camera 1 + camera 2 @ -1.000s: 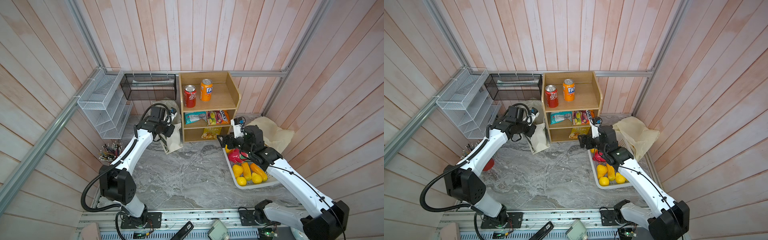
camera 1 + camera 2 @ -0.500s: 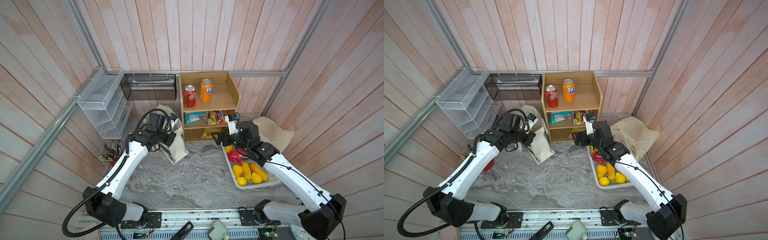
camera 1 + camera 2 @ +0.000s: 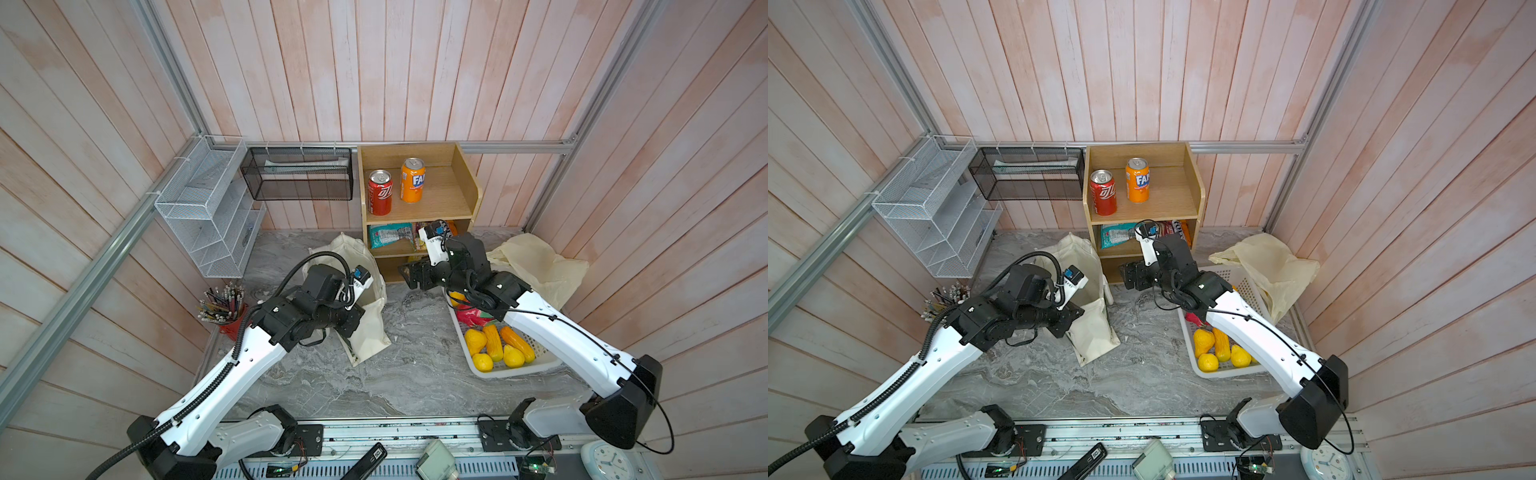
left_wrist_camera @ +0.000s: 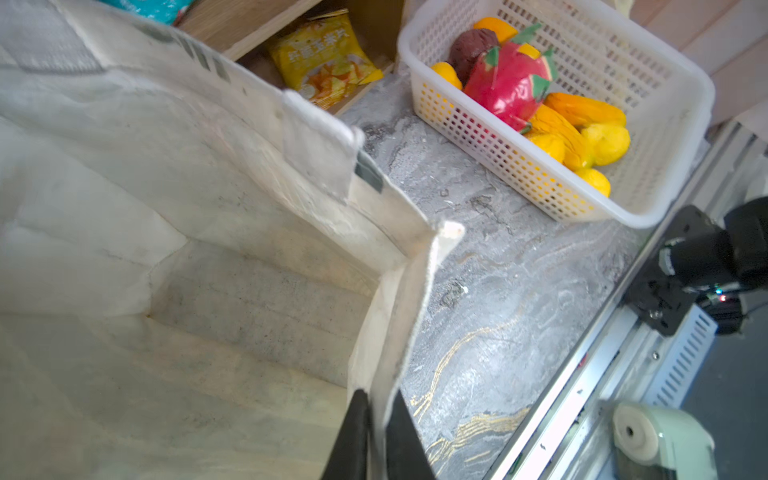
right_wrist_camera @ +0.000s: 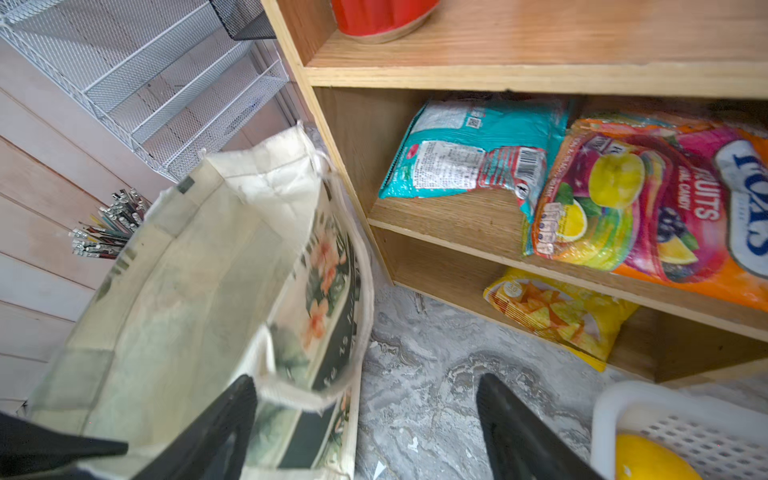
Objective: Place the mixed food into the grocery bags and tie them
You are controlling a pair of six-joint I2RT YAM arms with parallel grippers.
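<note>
In both top views: two cans upright on the top board of the wooden shelf [image 3: 451,195] at upper centre, red cola can [image 3: 380,192] left of orange can [image 3: 412,180]. One board down, teal packet [image 3: 388,235], its right end hidden behind the right gripper [image 3: 409,274], whose jaws are too dark to read there. Cream cloth tote [image 3: 368,332] standing at centre left of the table [image 3: 415,374], half covered by the left arm. Left gripper [image 3: 1074,316] at its near rim, fingertips lost against the cloth. One pale-yellow plastic bag [image 3: 536,262] crumpled at centre right, behind the white basket [image 3: 515,371]. In the basket, five yellow and orange toy fruits [image 3: 494,347] plainly seen, a sixth and one pink dragon fruit [image 3: 476,318] partly under the right arm.

Left wrist view: left gripper [image 4: 378,395] cut off by the frame edge, jaws narrowly apart astride the tote [image 4: 208,249] rim; pinching or slack, cannot tell. Toy fruits [image 4: 604,143] overlapping, at least six. One dragon fruit [image 4: 509,83], one dark brown fruit [image 4: 469,50]. One yellow chip packet [image 4: 328,62] in the lowest shelf bay.

Right wrist view: right gripper [image 5: 365,378] spread wide, holding nothing, table between its two fingers. Cola can [image 5: 382,16] cut down to its base. Teal packet [image 5: 469,153] lying flat, one end under the single candy packet [image 5: 665,199]. One yellow fruit, cut off, in the basket [image 5: 665,419] corner. Tote [image 5: 199,270] blurred.
</note>
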